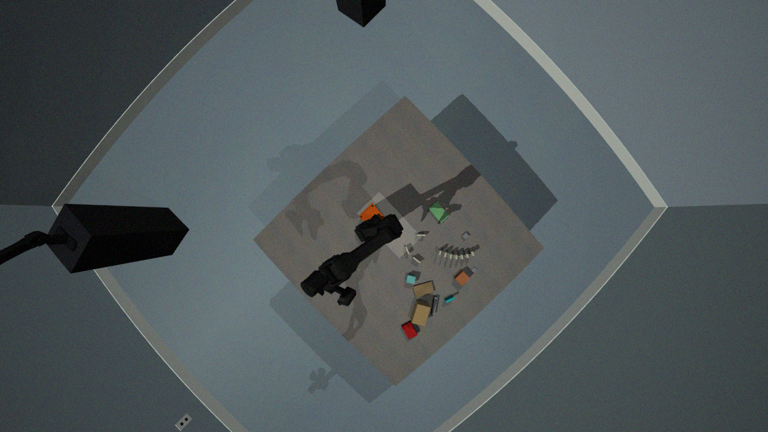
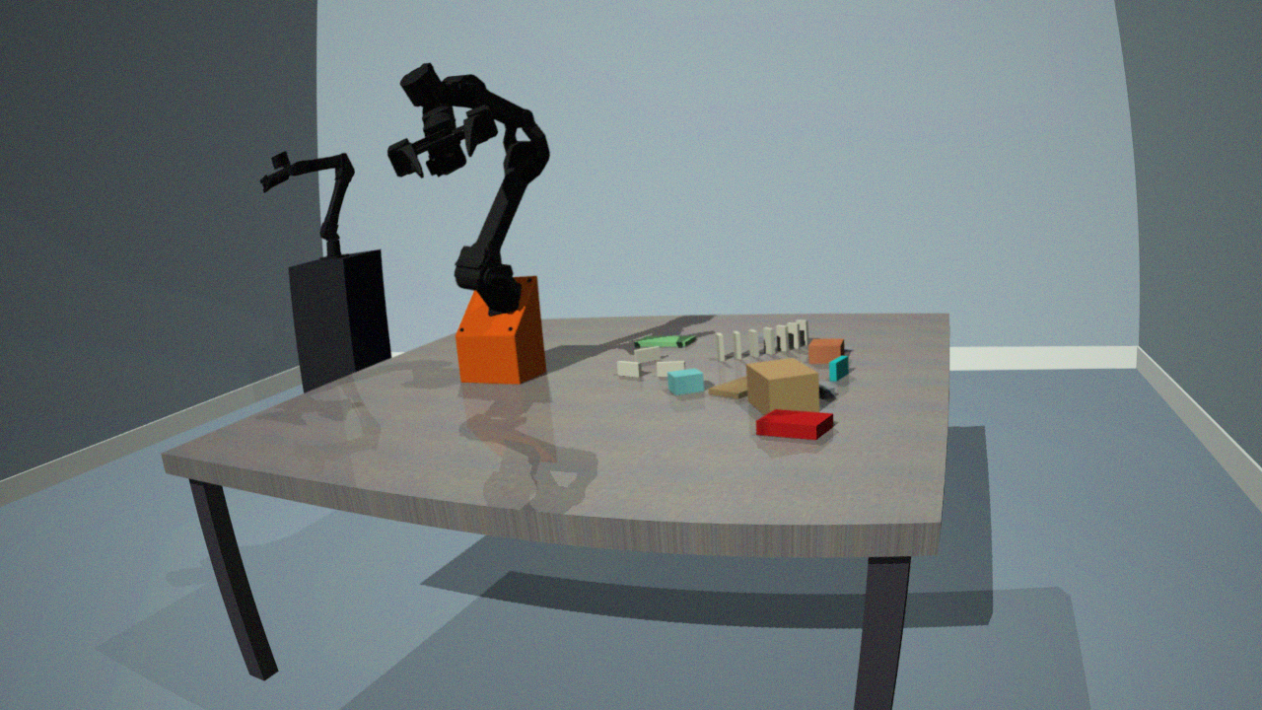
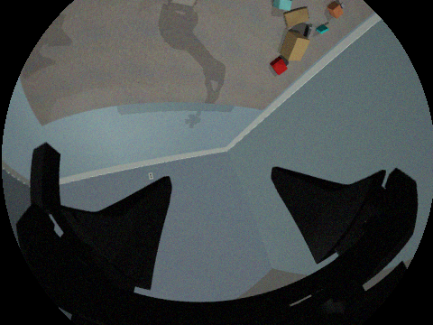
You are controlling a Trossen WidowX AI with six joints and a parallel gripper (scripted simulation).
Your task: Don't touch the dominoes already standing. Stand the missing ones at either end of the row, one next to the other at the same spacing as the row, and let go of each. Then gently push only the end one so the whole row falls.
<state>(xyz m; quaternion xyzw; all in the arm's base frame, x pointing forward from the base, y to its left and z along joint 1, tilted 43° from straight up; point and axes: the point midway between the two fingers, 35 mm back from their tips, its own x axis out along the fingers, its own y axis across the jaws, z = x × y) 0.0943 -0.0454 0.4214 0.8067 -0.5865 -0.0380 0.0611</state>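
Note:
Several cream dominoes [image 1: 453, 256] [image 2: 752, 342] stand upright in a slightly curved row. Three loose cream dominoes lie on the table between the arm's base and the row: one domino [image 1: 422, 234] [image 2: 647, 354] farther back, one domino [image 1: 407, 249] [image 2: 628, 369] nearest the base, and one domino [image 1: 417, 258] [image 2: 670, 368] nearer the teal block. My gripper [image 2: 445, 163] [image 3: 222, 177] is open and empty, raised high and turned away from the dominoes. No domino shows in the wrist view.
A green piece [image 1: 439, 212] [image 2: 666, 340] lies behind the loose dominoes. A teal block [image 1: 410, 278] [image 2: 684, 382], a tan box [image 1: 420, 312] [image 2: 782, 386] [image 3: 295, 46] and a red block [image 1: 409, 330] [image 2: 794, 424] [image 3: 279, 66] are on the near side. A brown-orange block [image 1: 461, 277] [image 2: 825, 351] is near the row.

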